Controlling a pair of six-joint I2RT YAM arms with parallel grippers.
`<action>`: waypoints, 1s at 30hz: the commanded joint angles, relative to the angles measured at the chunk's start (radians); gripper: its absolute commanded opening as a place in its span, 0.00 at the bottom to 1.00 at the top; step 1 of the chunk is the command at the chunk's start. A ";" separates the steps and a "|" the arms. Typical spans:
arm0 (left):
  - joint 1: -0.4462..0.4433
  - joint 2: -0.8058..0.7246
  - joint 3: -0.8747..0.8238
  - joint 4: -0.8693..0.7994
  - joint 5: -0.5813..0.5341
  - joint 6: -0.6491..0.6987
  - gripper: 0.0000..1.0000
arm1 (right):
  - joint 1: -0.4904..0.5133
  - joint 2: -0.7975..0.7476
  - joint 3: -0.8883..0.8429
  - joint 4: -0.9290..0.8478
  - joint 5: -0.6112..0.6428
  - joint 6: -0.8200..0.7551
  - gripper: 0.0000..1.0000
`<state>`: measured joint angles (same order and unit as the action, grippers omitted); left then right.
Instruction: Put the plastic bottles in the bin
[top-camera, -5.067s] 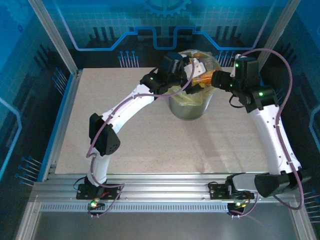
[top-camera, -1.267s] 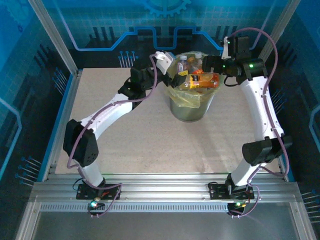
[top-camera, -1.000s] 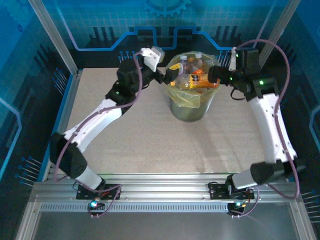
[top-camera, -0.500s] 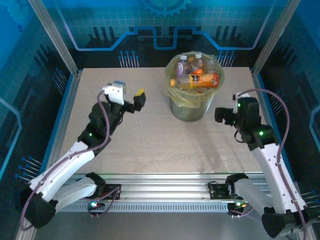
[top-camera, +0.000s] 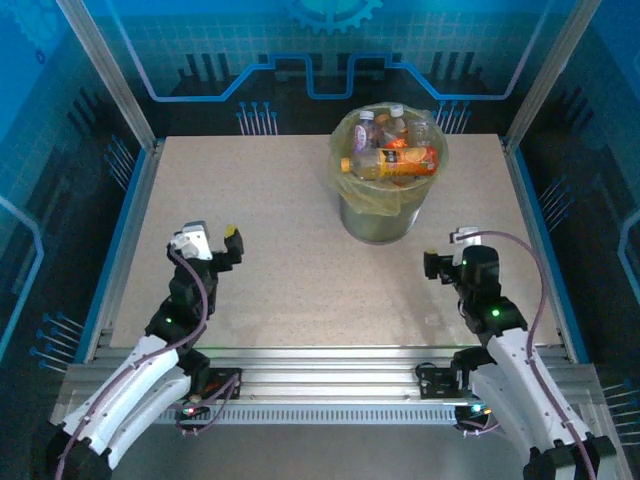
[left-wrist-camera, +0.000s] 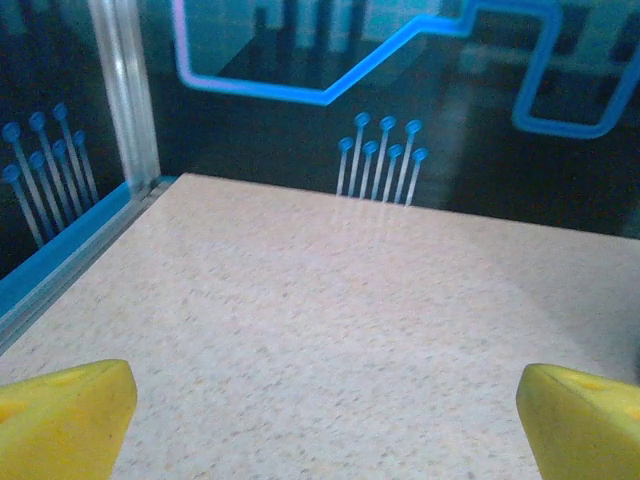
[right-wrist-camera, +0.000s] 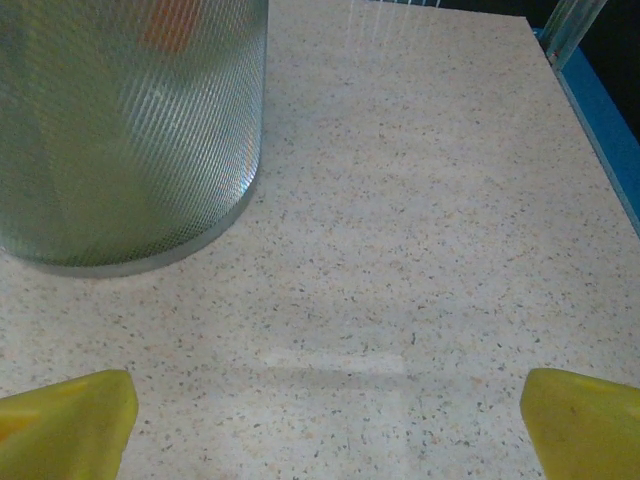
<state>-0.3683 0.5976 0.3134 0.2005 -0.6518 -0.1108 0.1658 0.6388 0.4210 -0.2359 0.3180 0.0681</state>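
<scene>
Bin (top-camera: 385, 222) at 12 o'clock on table (top-camera: 270, 200), plastic bottles (top-camera: 392, 158) heaped to its rim. Every bottle seen lies inside, so the job looks finished. Left gripper (left-wrist-camera: 325, 420) at 8 o'clock, right gripper (right-wrist-camera: 325, 410) at 4 o'clock: both spread wide, holding nothing.

The top view looks down from behind over the whole tabletop (top-camera: 280, 250); both wrist views sit low over that same surface, the right one near the bin (right-wrist-camera: 120, 130).
</scene>
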 joint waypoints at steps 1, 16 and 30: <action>0.047 0.031 -0.028 0.039 -0.010 -0.036 0.99 | -0.030 0.036 -0.031 0.146 0.002 -0.049 1.00; 0.249 0.394 -0.071 0.342 0.203 -0.007 0.99 | -0.139 0.279 -0.070 0.467 -0.200 -0.090 1.00; 0.302 0.688 -0.079 0.714 0.375 0.054 0.99 | -0.171 0.480 -0.065 0.715 -0.320 -0.102 1.00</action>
<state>-0.0780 1.2472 0.2459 0.7609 -0.3382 -0.0906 0.0162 1.0935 0.3649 0.3759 0.0467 -0.0204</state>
